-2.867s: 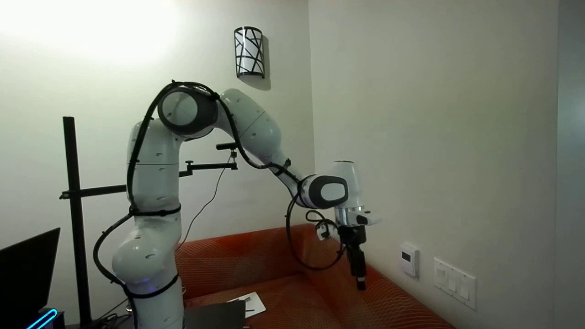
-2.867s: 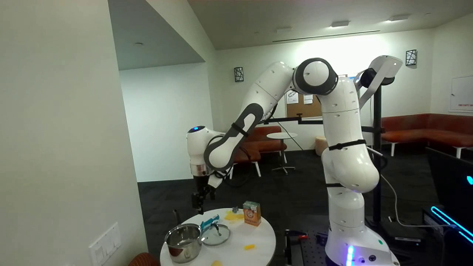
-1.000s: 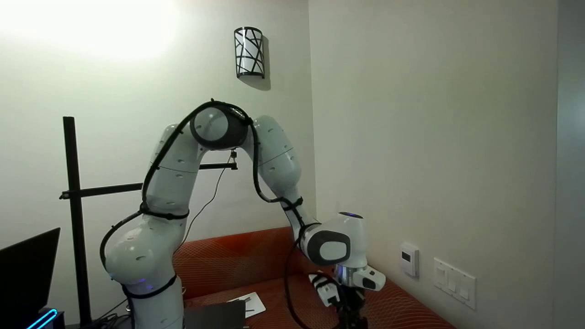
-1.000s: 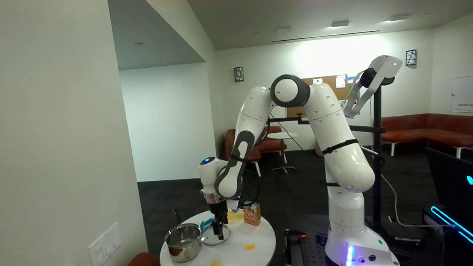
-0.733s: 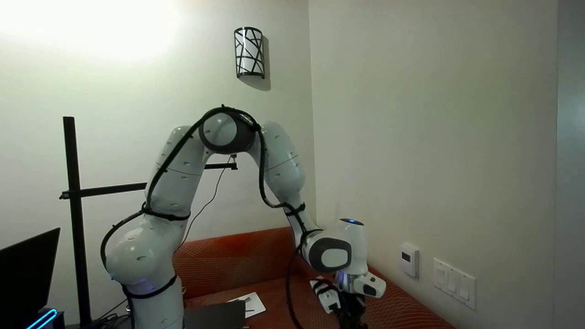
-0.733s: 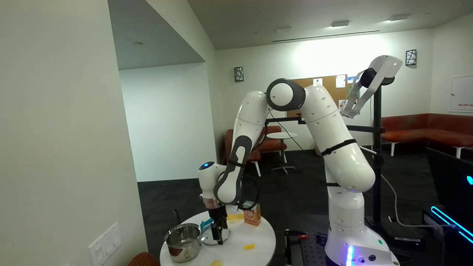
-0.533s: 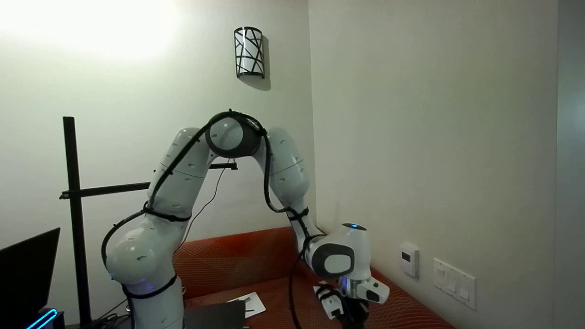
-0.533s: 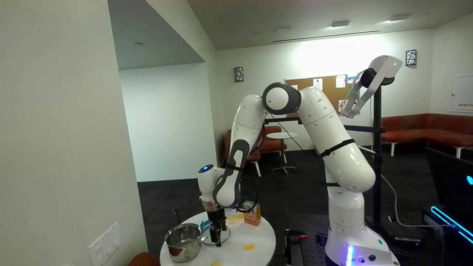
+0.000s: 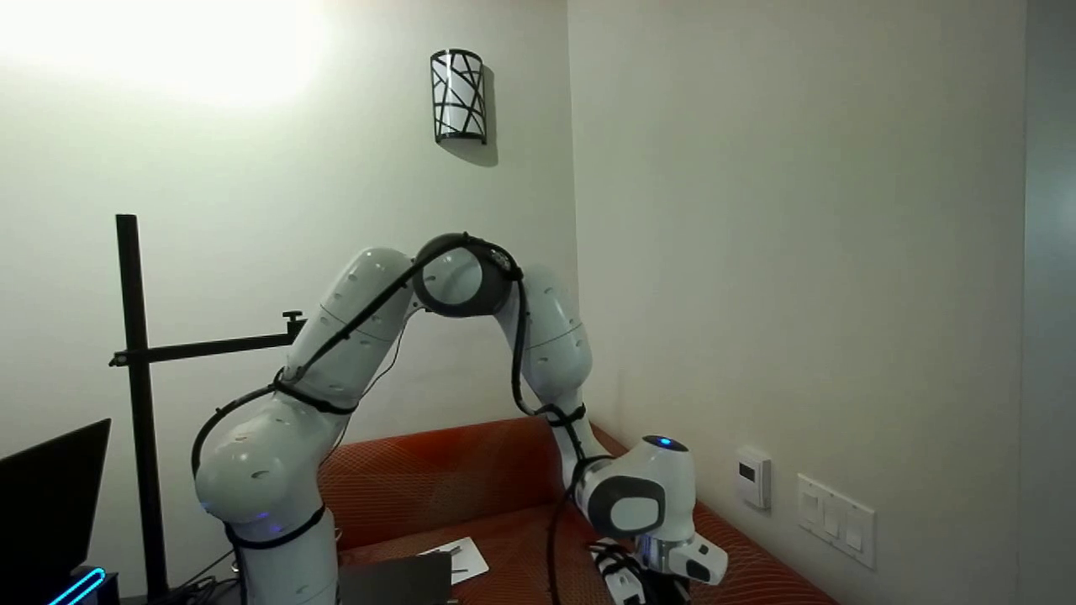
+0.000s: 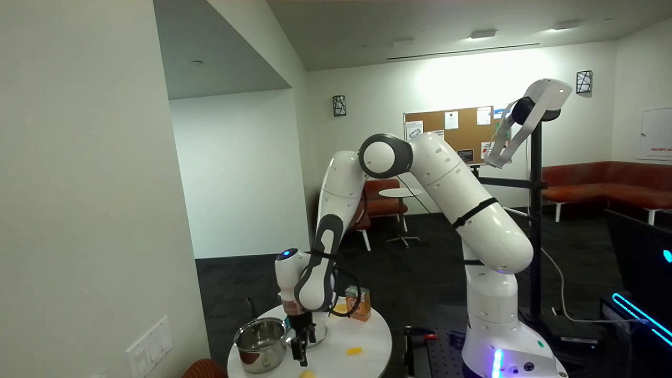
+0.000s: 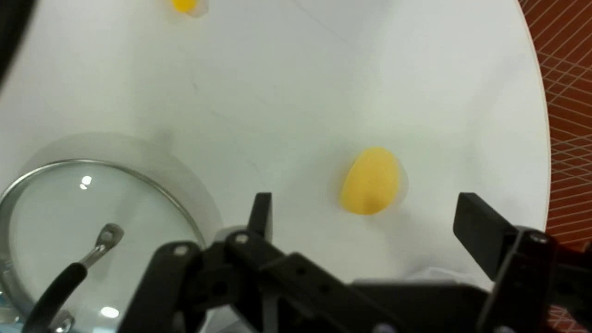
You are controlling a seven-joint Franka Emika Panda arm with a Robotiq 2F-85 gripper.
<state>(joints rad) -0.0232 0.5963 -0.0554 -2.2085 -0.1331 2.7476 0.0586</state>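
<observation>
the gripper (image 11: 364,210) is spread, holding nothing; in the wrist view a yellow egg-shaped piece (image 11: 371,180) shows in its gap, near the edge of the white table (image 11: 462,92). probably light and soft, it seems best pinched across its narrower middle. close beside the fingers is a glass lid (image 11: 148,217) and, by the far edge, an orange box (image 10: 363,307).

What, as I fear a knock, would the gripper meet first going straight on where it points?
Likely the white table, with the yellow piece between the open fingers; true depth is unclear.
</observation>
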